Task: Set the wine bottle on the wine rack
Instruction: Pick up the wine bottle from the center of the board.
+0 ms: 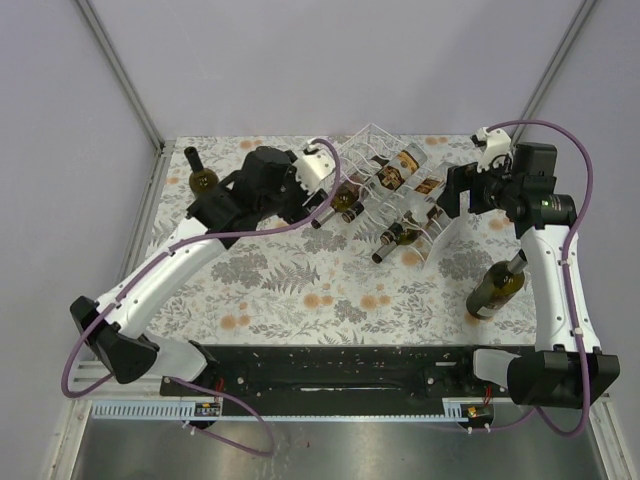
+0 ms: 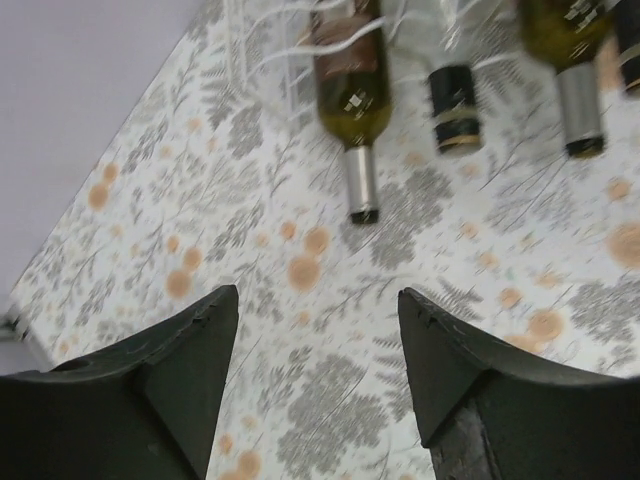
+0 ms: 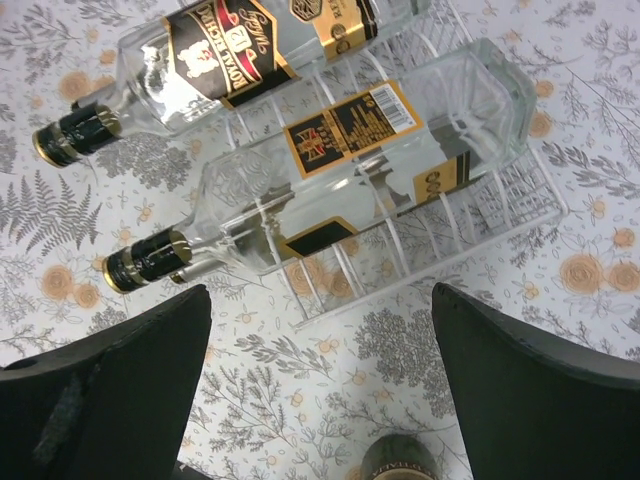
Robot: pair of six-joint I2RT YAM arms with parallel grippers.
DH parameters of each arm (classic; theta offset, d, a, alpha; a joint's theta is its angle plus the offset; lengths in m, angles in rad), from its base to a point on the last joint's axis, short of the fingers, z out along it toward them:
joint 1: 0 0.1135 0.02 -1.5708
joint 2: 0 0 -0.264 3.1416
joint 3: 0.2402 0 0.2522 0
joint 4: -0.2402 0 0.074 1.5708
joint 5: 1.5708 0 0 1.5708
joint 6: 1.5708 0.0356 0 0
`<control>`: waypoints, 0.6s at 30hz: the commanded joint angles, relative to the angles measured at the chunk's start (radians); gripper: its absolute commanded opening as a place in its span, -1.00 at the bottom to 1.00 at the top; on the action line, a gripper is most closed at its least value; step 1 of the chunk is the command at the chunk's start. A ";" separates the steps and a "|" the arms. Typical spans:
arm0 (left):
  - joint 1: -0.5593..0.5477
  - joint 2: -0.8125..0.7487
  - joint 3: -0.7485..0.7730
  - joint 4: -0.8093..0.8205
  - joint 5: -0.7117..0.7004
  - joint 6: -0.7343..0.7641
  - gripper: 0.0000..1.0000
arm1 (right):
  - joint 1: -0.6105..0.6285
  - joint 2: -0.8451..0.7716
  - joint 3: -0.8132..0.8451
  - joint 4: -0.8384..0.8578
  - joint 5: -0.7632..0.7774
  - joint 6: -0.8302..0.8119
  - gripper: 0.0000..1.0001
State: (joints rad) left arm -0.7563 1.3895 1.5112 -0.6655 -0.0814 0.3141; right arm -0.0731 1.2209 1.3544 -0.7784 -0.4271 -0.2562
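The clear wine rack (image 1: 395, 190) stands at the back middle of the table with several bottles lying in it. One green wine bottle (image 1: 203, 178) stands upright at the back left. Another green bottle (image 1: 497, 288) stands at the right, beside my right arm; its top shows in the right wrist view (image 3: 400, 462). My left gripper (image 1: 320, 186) is open and empty just left of the rack (image 2: 290, 50), above bare tabletop (image 2: 315, 292). My right gripper (image 1: 452, 195) is open and empty at the rack's right end (image 3: 320, 290), facing two clear bottles (image 3: 360, 180).
Bottle necks (image 2: 362, 185) stick out of the rack toward my left gripper. The flower-patterned cloth (image 1: 300, 290) covers the table. Pale walls close the back and sides, with a metal rail (image 1: 150, 215) along the left edge.
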 commanded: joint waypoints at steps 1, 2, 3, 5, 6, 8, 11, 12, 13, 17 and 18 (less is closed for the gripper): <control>0.101 -0.030 0.027 -0.176 -0.006 0.147 0.39 | -0.004 -0.008 0.022 0.077 -0.102 0.029 0.99; 0.133 -0.026 0.044 -0.218 -0.011 0.170 0.39 | -0.004 0.003 0.029 0.079 -0.117 0.037 0.99; 0.174 -0.026 0.058 -0.244 -0.005 0.187 0.39 | -0.004 0.018 0.037 0.077 -0.137 0.038 0.99; 0.254 -0.027 0.098 -0.285 0.017 0.198 0.41 | -0.004 0.041 0.052 0.082 -0.157 0.049 0.99; 0.300 -0.026 0.121 -0.307 0.025 0.192 0.44 | -0.004 0.052 0.058 0.082 -0.165 0.049 0.99; 0.383 -0.021 0.180 -0.332 0.032 0.169 0.47 | -0.004 0.074 0.066 0.085 -0.174 0.051 0.99; 0.501 -0.020 0.245 -0.335 0.032 0.123 0.54 | -0.002 0.097 0.069 0.096 -0.186 0.046 0.99; 0.537 -0.015 0.262 -0.335 0.034 0.103 0.55 | -0.002 0.103 0.069 0.099 -0.190 0.043 0.99; 0.578 -0.014 0.285 -0.333 0.045 0.088 0.57 | -0.002 0.109 0.069 0.103 -0.191 0.035 0.99; 0.730 0.019 0.329 -0.306 0.077 0.025 0.62 | 0.006 0.115 0.077 0.111 -0.188 0.023 0.99; 0.754 0.037 0.343 -0.301 0.107 0.014 0.62 | 0.012 0.109 0.075 0.117 -0.182 0.023 0.99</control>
State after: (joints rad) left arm -0.0982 1.3853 1.7920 -0.9932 -0.0429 0.4038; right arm -0.0727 1.3407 1.3819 -0.7200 -0.5896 -0.2211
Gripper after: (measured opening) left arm 0.801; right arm 0.993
